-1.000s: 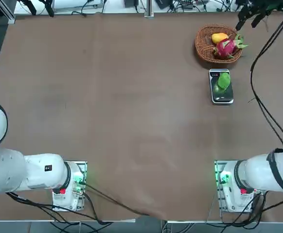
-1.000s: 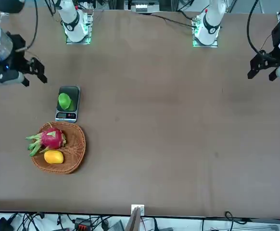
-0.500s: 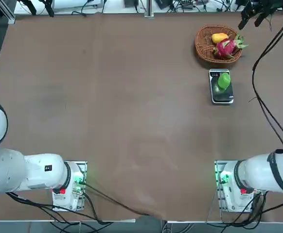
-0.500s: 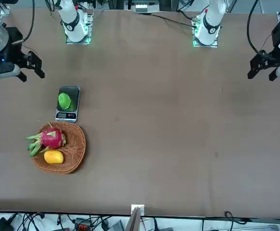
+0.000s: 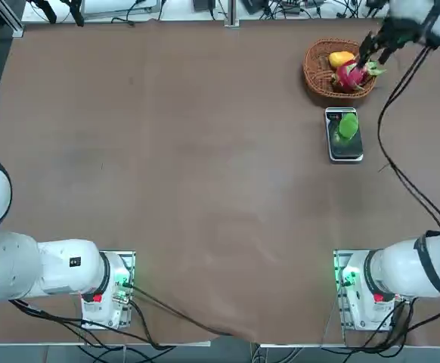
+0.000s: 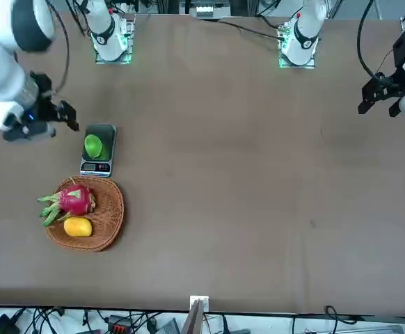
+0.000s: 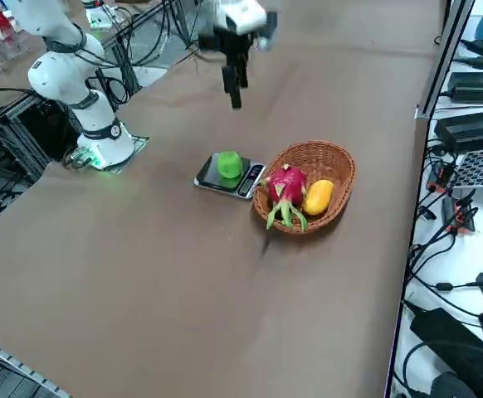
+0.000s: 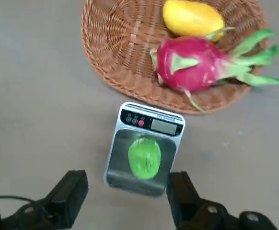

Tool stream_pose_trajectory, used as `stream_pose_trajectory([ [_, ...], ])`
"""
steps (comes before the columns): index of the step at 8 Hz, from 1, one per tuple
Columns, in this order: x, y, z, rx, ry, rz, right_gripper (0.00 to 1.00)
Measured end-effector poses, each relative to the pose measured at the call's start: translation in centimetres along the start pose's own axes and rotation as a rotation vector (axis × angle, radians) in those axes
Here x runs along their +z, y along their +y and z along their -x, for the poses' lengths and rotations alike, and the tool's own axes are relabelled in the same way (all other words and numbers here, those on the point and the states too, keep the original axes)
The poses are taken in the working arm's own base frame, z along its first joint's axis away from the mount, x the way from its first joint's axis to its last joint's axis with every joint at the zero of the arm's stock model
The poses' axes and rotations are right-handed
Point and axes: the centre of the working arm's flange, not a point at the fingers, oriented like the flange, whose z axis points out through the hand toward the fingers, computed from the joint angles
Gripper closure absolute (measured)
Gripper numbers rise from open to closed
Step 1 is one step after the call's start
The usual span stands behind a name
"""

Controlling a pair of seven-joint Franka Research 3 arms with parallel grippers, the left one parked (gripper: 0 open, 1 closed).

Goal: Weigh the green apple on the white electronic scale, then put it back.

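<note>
With the green apple [image 8: 145, 157] sitting on the white electronic scale [image 8: 147, 143] beside the wicker basket [image 8: 115, 57], your right gripper [image 8: 127, 191] hung above it, fingers spread and empty, so you needed to centre over the fruit before descending.

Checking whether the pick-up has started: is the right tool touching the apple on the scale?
Apart. The right side view shows the open right tool hanging well above the table, clear of the apple resting on the scale.
</note>
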Motion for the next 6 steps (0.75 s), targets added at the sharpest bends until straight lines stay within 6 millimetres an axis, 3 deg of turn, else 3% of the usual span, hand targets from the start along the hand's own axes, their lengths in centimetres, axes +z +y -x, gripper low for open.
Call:
stream_pose_trajectory([
  [2,6.3,0.1,1.0,-0.049,-0.021,-0.001,0.00],
  [3,8.5,0.1,1.3,-0.082,-0.038,-0.004,0.00],
  [6,12.4,0.3,1.6,-0.187,-0.074,-0.013,0.00],
])
